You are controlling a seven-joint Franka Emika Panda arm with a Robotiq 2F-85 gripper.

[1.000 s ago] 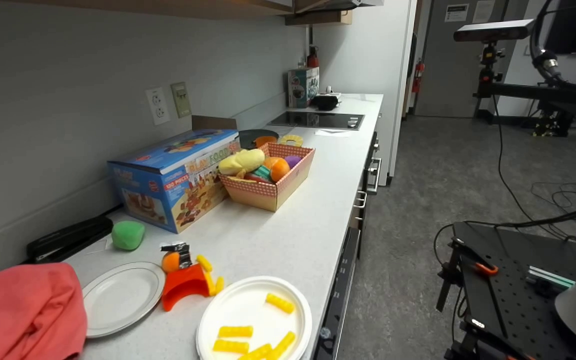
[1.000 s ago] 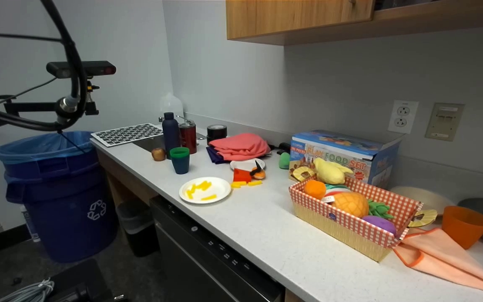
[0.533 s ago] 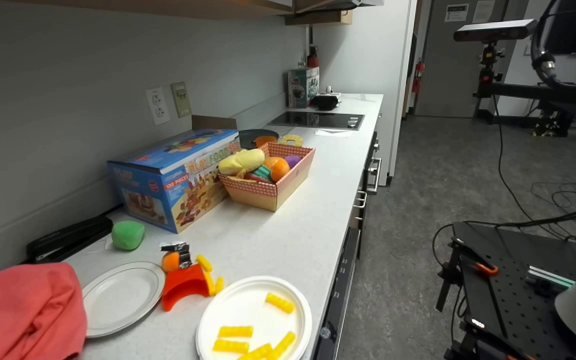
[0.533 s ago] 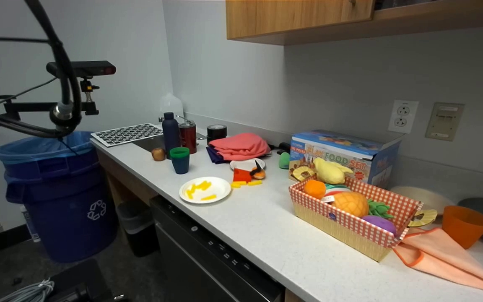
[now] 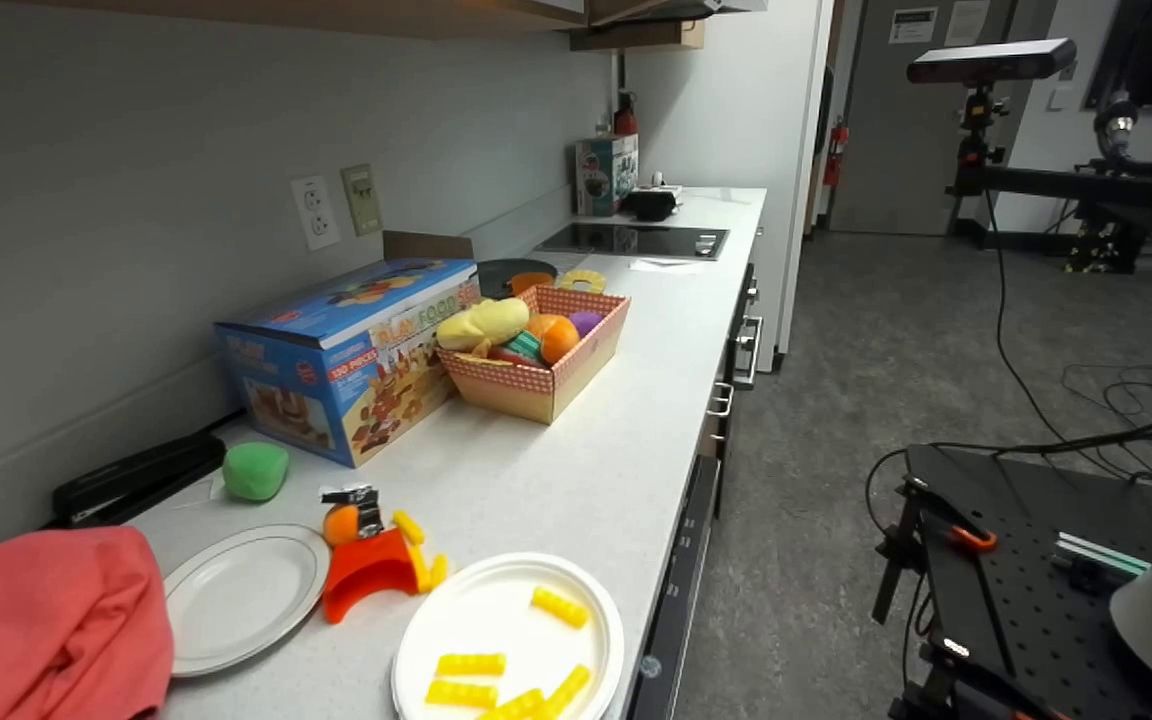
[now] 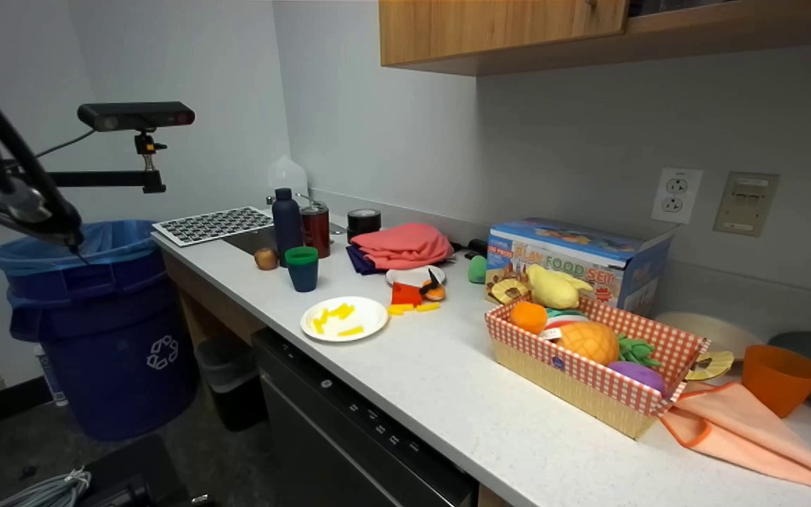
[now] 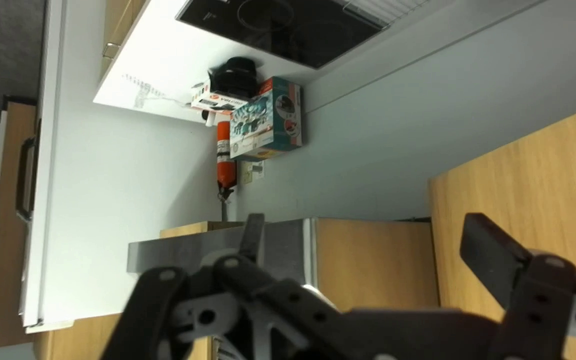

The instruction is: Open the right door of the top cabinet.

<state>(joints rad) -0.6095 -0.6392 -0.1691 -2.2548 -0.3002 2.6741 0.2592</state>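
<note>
jaws apart, the claw [image 7: 365,240] holds nothing; the top cabinet [image 6: 553,58] shows a dark opening [image 6: 676,5] right of its left door [image 6: 497,28]; right door likely open, little left to do.

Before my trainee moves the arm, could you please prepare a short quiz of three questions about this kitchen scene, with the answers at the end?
1. Multiple choice: in the wrist view, the gripper is (a) shut, (b) open, (c) not in view.
2. True or false: in an exterior view, the wooden top cabinet hangs higher than the white countertop.
3. Short answer: in both exterior views, which words in large letters mark the blue box beside the checked basket?

Key: 1, b; 2, true; 3, "Play Food Set".
</note>
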